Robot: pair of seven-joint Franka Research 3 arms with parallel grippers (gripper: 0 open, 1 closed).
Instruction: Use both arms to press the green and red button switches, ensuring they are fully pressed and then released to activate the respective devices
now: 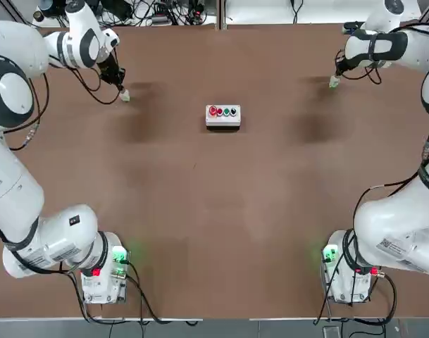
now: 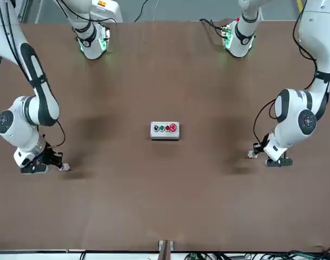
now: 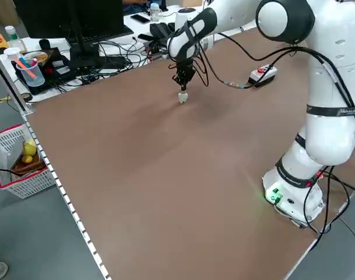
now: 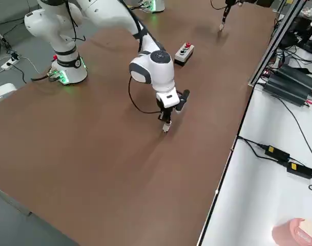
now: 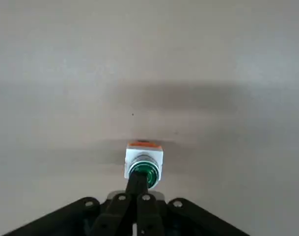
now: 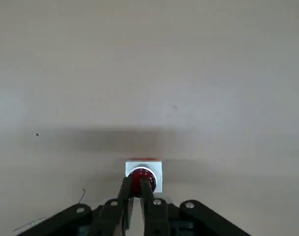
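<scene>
The green button switch point(image 5: 144, 169), a tiny white body with a round green cap, is held above the far left of the table point(image 1: 125, 96). My left gripper point(image 5: 137, 186) is shut, and its joined dark tips hold the green button switch in the air. The red button switch point(image 6: 142, 176) is held above the table at the far right point(image 1: 333, 83). My right gripper point(image 6: 137, 188) is shut too, with its tips holding the red button switch in the air. In the left side view the left gripper point(image 3: 183, 88) holds its switch point(image 3: 183, 98) above the table. The right side view shows the right gripper point(image 4: 166, 121) likewise holding its switch point(image 4: 166, 128) above the table.
A wider white box point(image 1: 222, 115) with a row of red and green buttons sits mid-table between the arms. Both arm bases point(image 1: 101, 274) stand at the near edge with green lights on. Cables and electronics point(image 3: 84, 52) line the bench beyond the far edge.
</scene>
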